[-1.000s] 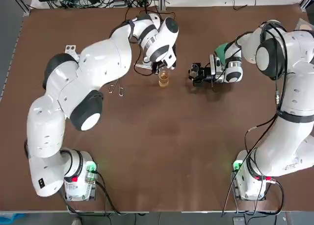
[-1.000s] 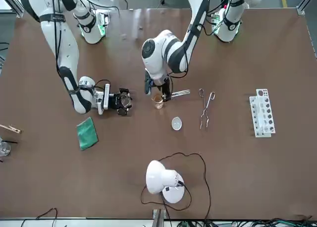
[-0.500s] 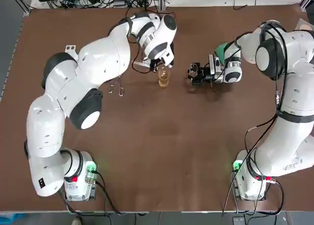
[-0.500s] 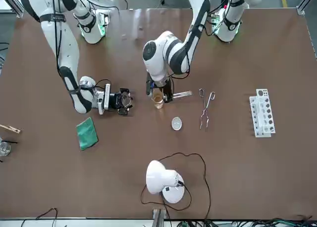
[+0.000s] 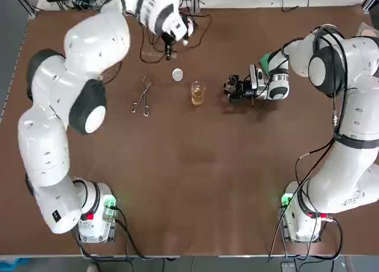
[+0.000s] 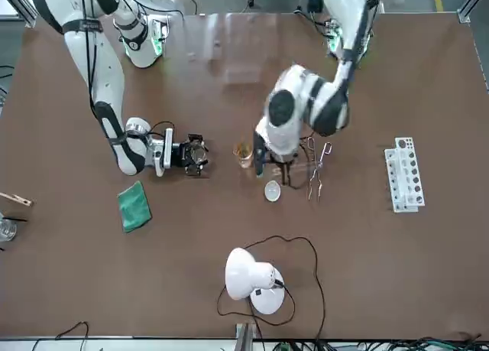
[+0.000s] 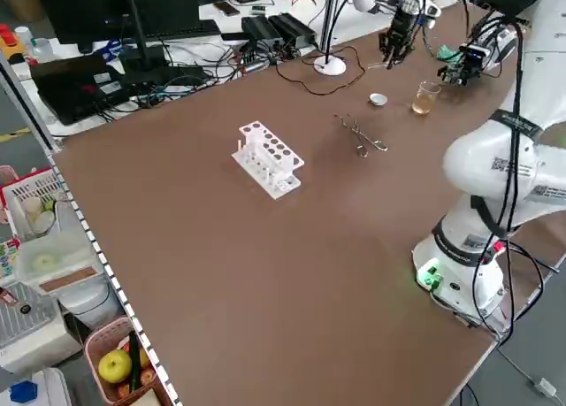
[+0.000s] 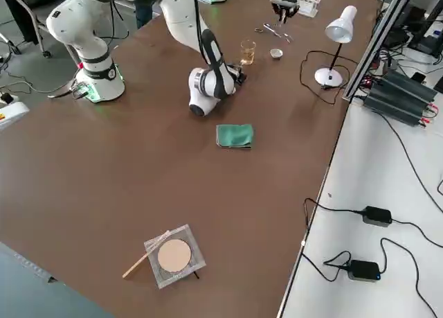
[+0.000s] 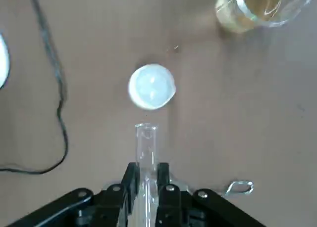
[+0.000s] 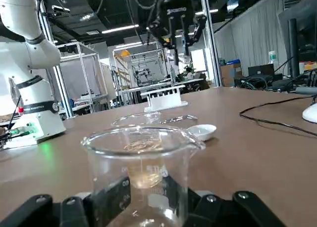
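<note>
Here, over the brown desk's [image 5: 207,183] middle, the left claw [image 9: 147,168] pinches a test tube [image 9: 146,140], the right claw [image 10: 141,195] a beaker [image 10: 143,148].

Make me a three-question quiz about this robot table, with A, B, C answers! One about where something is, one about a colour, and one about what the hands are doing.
1. Where is the yellow-liquid beaker?
A) standing on the table
B) on a shelf
C) on the floor

2. What colour is the cloth?
A) red
B) green
C) blue

3. What are the two hands doing?
A) both are open and empty
B) the left hand is shut on a glass tube, and the right hand is shut on a glass beaker
C) both are shut on spoons

Answers: 1 A, it stands upright on the bare tabletop. 2 B, the folded cloth is plainly green. 3 B, each wrist view shows its hand clamped on glass.
</note>
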Tool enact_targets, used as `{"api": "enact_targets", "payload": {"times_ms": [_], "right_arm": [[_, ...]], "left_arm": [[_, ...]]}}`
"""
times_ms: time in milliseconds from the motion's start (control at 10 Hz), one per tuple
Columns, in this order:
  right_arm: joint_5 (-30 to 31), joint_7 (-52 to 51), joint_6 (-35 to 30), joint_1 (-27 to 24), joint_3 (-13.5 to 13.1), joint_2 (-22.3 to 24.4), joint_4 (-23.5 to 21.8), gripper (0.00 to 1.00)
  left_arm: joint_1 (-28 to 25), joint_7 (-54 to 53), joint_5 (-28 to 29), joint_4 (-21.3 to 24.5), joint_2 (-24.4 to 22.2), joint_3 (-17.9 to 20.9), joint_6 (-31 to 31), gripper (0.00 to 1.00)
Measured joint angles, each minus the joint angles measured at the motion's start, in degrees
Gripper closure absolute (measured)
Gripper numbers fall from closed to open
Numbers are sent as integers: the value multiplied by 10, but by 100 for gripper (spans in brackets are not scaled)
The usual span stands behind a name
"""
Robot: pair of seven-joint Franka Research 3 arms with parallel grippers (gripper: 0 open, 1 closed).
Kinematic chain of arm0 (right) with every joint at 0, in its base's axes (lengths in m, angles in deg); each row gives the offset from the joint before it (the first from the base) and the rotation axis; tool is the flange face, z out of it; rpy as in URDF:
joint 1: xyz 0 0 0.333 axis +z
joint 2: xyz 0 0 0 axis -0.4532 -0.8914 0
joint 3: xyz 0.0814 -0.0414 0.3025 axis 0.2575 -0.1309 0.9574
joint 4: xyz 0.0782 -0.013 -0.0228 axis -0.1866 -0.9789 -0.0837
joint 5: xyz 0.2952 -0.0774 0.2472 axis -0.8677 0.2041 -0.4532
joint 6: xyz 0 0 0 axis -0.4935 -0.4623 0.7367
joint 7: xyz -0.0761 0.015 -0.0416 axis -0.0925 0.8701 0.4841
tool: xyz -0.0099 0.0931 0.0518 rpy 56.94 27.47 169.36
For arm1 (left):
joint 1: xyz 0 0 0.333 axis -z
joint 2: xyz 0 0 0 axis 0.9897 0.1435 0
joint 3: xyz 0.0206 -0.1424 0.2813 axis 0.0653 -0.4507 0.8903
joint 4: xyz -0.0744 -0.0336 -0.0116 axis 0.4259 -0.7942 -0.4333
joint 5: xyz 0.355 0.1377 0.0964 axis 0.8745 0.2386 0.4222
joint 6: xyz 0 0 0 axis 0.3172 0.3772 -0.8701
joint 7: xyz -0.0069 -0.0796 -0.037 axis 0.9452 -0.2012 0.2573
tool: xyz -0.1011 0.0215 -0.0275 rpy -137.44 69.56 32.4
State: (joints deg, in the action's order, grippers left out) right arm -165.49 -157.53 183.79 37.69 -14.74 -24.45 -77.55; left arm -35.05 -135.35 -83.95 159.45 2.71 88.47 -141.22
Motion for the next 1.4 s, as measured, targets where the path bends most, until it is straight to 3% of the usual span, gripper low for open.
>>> {"api": "enact_targets", "payload": {"times_ms": [400, 700, 1100, 1400], "right_arm": [[-44, 34, 0, 1, 34, 34, -6, 62], [-100, 99, 25, 2, 83, 65, -16, 62], [-183, 153, 86, 3, 152, 88, -22, 62], [-248, 178, 111, 4, 198, 89, -23, 62]], "left_arm": [[-117, -200, -138, 8, -45, -1, 1, 79], [-196, -320, -212, 66, -108, -1, 29, 79], [-359, -514, -308, 90, -129, -2, 176, 79], [-486, -640, -329, 93, -119, -3, 288, 79]]}}
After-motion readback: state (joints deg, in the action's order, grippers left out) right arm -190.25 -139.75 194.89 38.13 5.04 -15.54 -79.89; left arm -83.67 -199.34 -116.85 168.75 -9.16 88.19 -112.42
